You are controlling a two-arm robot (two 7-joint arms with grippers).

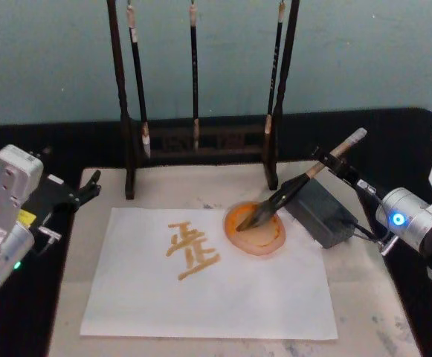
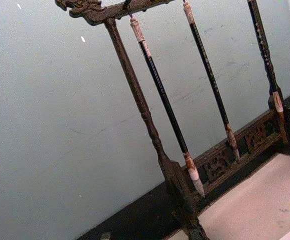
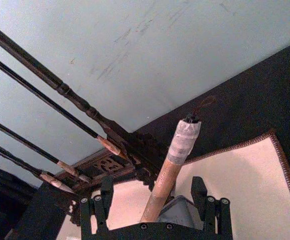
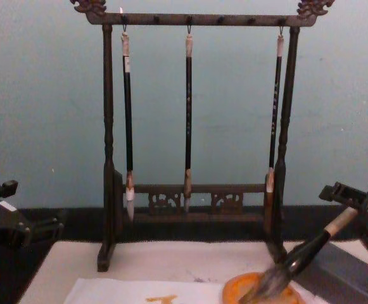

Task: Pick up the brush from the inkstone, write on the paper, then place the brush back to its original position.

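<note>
Straddling the brush point(image 3: 170, 165) at its pale upper handle, the right gripper point(image 3: 153, 184) has its fingers point(image 3: 107, 186) wide, gaps either side. Brush leans on the grey block point(image 1: 327, 212), tuft in the inkstone point(image 1: 236, 236) at the paper's point(image 1: 201, 297) far right corner. Left gripper point(image 1: 88, 189) sits parked by the mat's left edge.

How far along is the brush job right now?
Just starting: an orange character is already on the paper, and the brush lies tuft in the inkstone, handle across the grey block. In hand: the right gripper is open astride the upper handle, gaps either side. Remaining: closing on the brush, lifting it, writing on the paper and putting it back. The left gripper is parked beside the mat.
</note>
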